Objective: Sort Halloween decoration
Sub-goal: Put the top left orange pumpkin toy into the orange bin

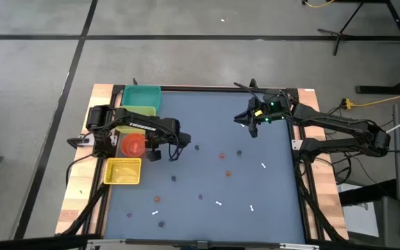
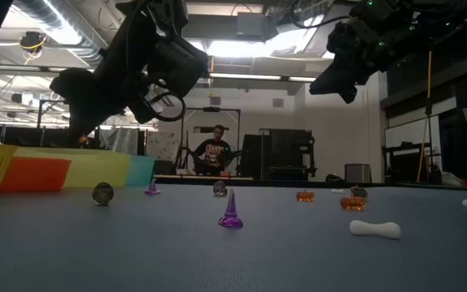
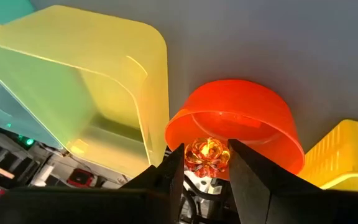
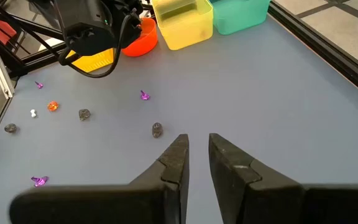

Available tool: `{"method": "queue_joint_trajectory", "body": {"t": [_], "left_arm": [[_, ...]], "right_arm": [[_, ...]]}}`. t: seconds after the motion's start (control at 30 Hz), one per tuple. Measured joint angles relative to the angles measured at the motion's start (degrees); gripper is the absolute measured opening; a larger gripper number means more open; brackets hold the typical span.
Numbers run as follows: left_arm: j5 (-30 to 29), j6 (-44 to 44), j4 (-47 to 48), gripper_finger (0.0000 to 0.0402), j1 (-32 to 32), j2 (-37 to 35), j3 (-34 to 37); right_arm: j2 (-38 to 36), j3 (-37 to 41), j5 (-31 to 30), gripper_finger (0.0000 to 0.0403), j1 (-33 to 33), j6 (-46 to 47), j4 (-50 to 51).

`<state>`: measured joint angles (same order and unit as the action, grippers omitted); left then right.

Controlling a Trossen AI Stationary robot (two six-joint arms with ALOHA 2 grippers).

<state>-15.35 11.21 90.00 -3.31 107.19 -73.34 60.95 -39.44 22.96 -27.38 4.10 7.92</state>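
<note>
Grey concrete floor (image 1: 186,55) crossed by dark seams; beyond the table, a seated person (image 2: 214,154) under bright ceiling lights (image 2: 242,49).

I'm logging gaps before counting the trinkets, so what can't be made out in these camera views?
- High view: the left gripper hides the trinket it holds.
- Low view: bin insides unseen at table height.
- High view: dark trinkets too small to identify.
- Left wrist view: fingers partly hide the orange trinket.

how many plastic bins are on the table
4, in a row along the table's left side: teal bin, pale yellow bin, red bowl, yellow basket. None seem hidden.
</note>
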Motion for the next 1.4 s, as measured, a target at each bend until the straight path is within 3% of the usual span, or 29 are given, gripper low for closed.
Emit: {"method": "queue_joint_trajectory", "body": {"t": [0.27,0.53,1.4], "left_arm": [[4.57,0.91,0.01,0.0096,1.44,0.00,3.20],[-0.23,0.93,0.01,0.0096,2.75,0.01,4.63],[-0.22,3.88,-0.01,0.0096,2.42,0.01,4.65]], "right_arm": [[0.00,0.00,0.00,0.0060,0.00,0.00,-0.02],[0.00,0.00,0.00,0.0060,-0.02,-0.09,-0.09],[0.00,0.00,0.00,0.0060,-0.01,-0.13,-0.07]]}}
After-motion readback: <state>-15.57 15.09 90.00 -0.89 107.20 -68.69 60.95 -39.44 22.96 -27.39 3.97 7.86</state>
